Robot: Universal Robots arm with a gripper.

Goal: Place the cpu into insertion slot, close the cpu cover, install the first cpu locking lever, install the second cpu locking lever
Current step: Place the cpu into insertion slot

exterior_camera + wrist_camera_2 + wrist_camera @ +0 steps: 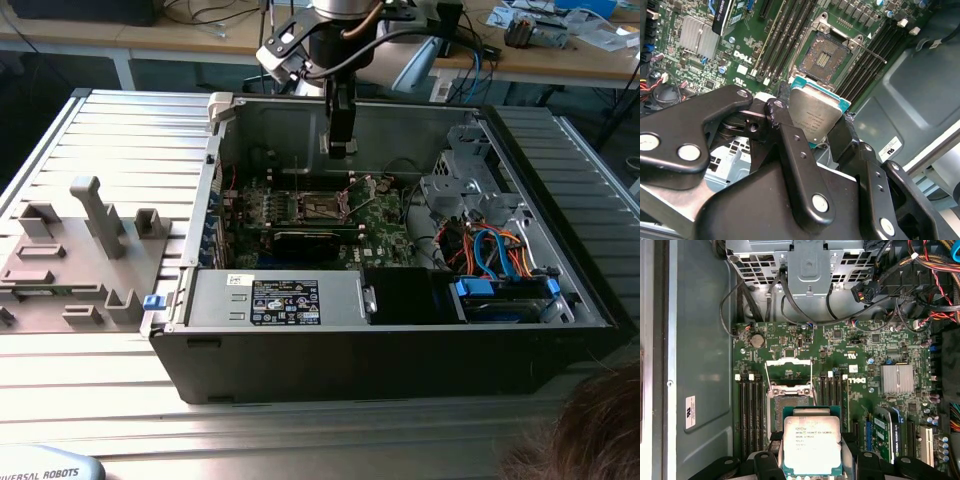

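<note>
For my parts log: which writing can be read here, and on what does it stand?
Silver-topped square cpu: fine print, too small to read.
Green motherboard: white brand logo, left unquoted.
Black label on grey power supply box: too small.
White sticker on grey case wall: too small.

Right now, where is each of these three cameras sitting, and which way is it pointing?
Exterior view: off the arm, looking down into the open computer case; the arm hangs above the motherboard.
First wrist view: rides the arm, faces the motherboard squarely; the fingers show.
Second wrist view: rides the arm, looks slantwise along the fingers.
Both wrist views share the cpu, gripped by the fingers, and the insertion slot beyond it.
</note>
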